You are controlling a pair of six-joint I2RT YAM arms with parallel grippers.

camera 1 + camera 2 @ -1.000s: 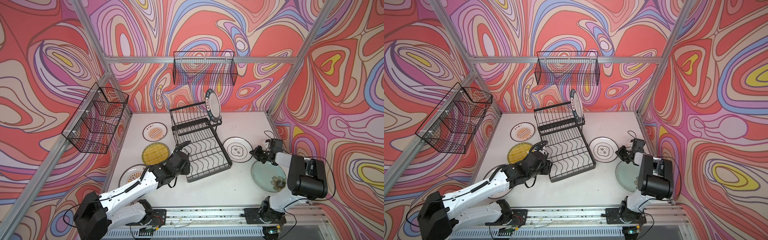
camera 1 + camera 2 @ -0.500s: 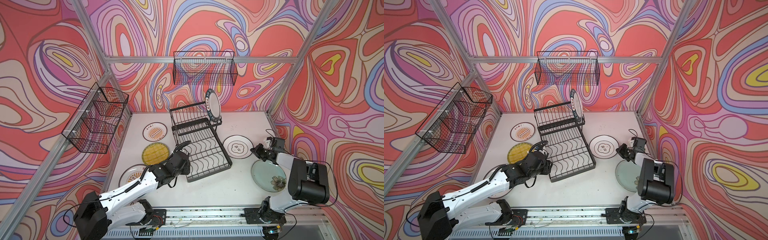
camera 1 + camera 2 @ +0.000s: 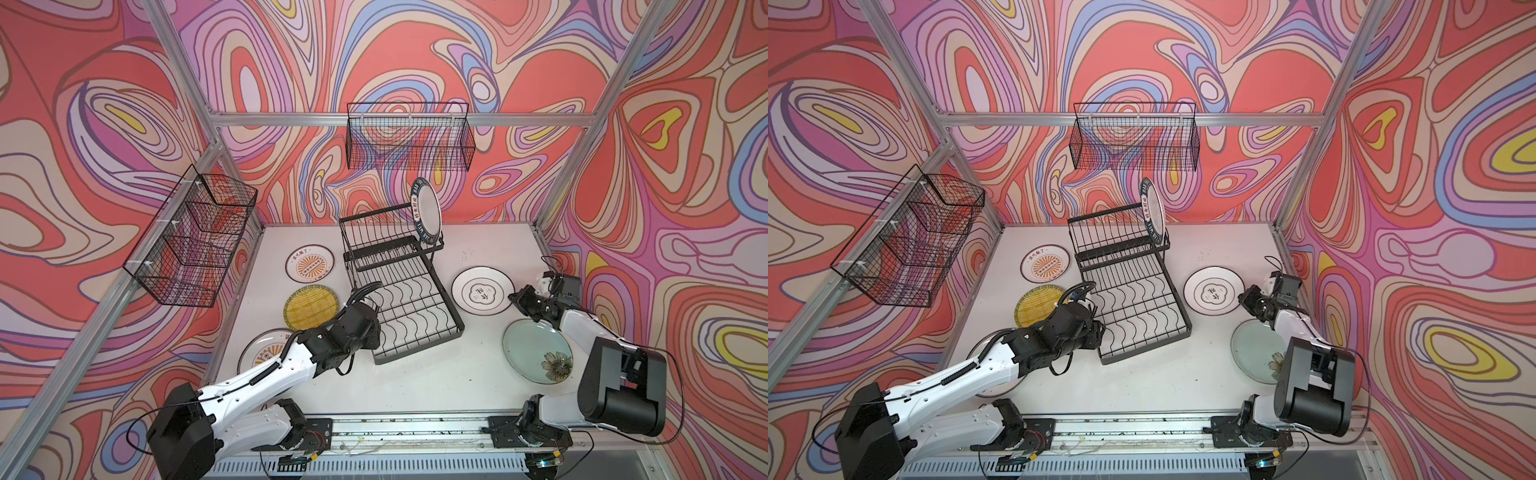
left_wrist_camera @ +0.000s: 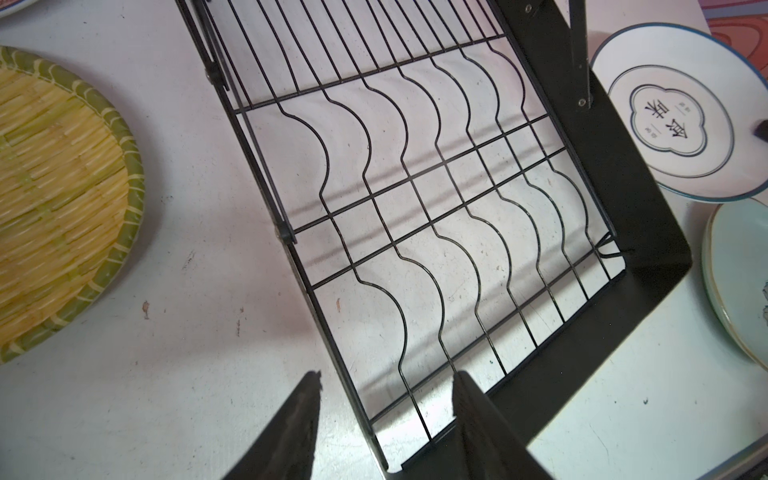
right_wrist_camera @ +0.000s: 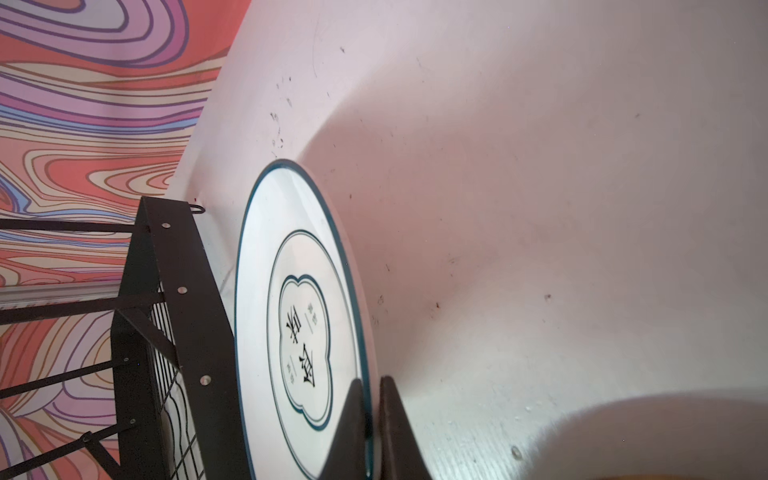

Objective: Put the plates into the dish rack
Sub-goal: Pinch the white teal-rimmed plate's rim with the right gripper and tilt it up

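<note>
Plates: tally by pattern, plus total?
Orange sunburst plate: 2
Yellow woven plate: 1
Dark-lettered-rim plate, standing in the dish rack: 1
Cloud-outline white plate: 1
Pale green floral plate: 1
Total: 6

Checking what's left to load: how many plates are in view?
6. Lettered plate upright in the rack; left of it, far sunburst plate, yellow plate, near sunburst plate partly under the left arm; right of it, cloud plate and green plate.
</note>
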